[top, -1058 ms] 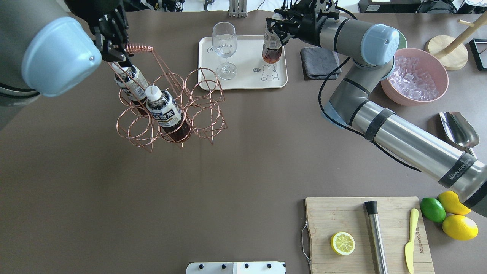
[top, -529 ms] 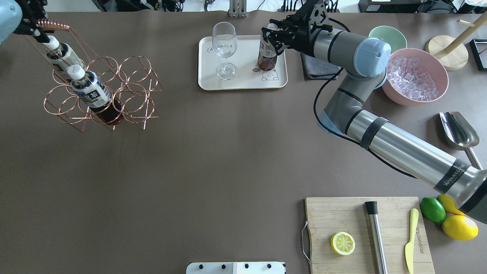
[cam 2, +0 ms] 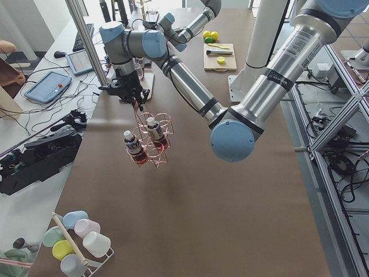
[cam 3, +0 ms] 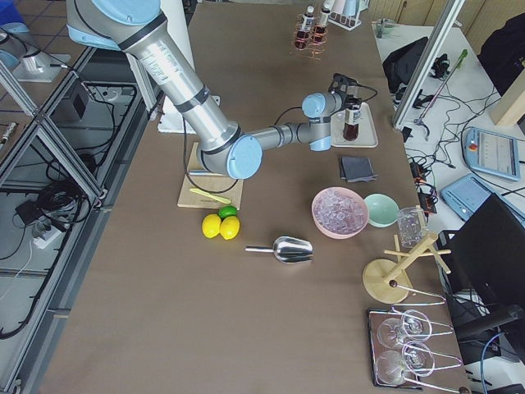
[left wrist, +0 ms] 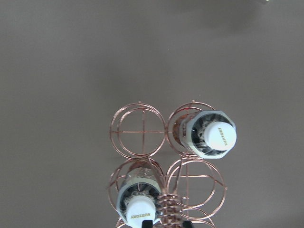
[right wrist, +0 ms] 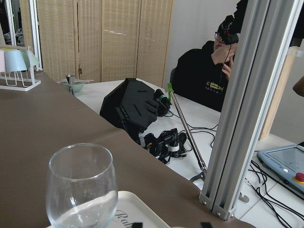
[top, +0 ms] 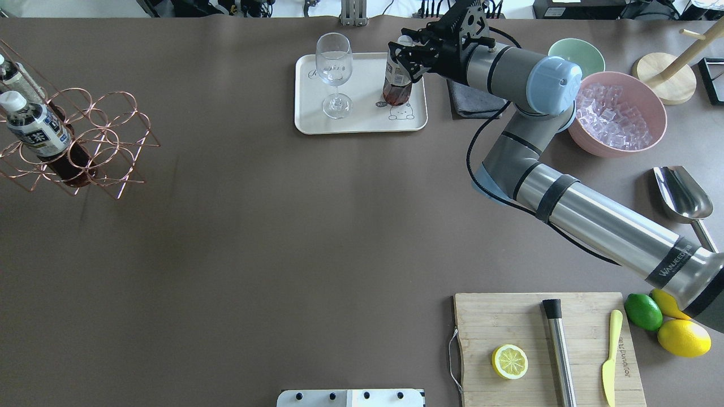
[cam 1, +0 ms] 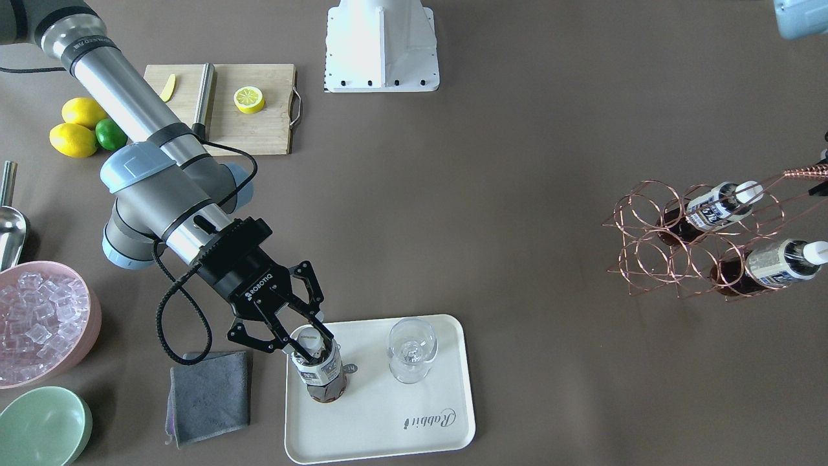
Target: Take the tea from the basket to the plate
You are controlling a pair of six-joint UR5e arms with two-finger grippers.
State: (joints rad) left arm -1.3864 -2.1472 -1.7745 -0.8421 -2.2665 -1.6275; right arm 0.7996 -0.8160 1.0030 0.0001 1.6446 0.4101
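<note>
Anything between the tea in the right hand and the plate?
Nothing visible. The right hand holds the tea by its neck, upright, its base already at the plate. The wine glass stands on the same plate beside it, apart.

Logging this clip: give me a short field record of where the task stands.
tea: upright on the plate, beside the wine glass
right gripper: closed on the tea's neck
basket: two bottles in it, four cells empty
left gripper: at the basket's handle; grip unclear
task state: tea placed, not released
</note>
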